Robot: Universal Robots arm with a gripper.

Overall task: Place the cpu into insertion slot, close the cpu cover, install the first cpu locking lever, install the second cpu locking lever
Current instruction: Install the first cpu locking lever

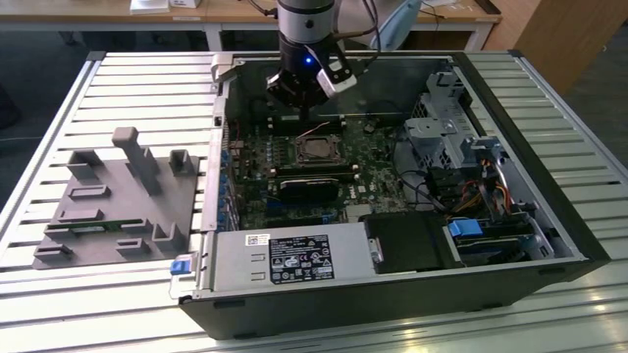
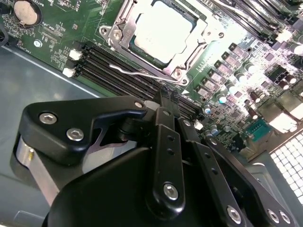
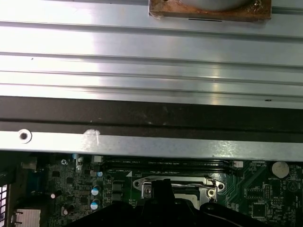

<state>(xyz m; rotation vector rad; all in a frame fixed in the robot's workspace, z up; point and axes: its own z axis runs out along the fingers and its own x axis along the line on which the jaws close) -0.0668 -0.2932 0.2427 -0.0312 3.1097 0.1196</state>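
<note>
Evidently at the lever stage, judging by how the parts lie.

From the exterior view: hangs the hand inside the open computer case, which rests on the slatted worktop. Places the insertion slot just below and slightly ahead of the hand. Leaves a grey fixture well off to the hand's side, outside the case. Cannot tell from here whether the hand is clenched or released.

From the second wrist view: looks past the hand to the cpu, seated flat with its pale face showing through the window of the cpu cover. Appears to have the cover down around the chip. Shows a thin wire locking lever running along the socket edge nearest the hand, between that edge and the black memory slots; cannot tell whether hooked. Gives no firm answer on the hand's state, though nothing seems held.

To do this step well: bear on the lever's free end only, push down and sideways to tuck it under its catch, and keep clear of the chip face and the memory slots.

From the first wrist view: sets the hand before the socket frame, with the case wall and worktop slats beyond, none of which the second wrist view offers. Shows the lever's run, which the second wrist view makes plain.
</note>
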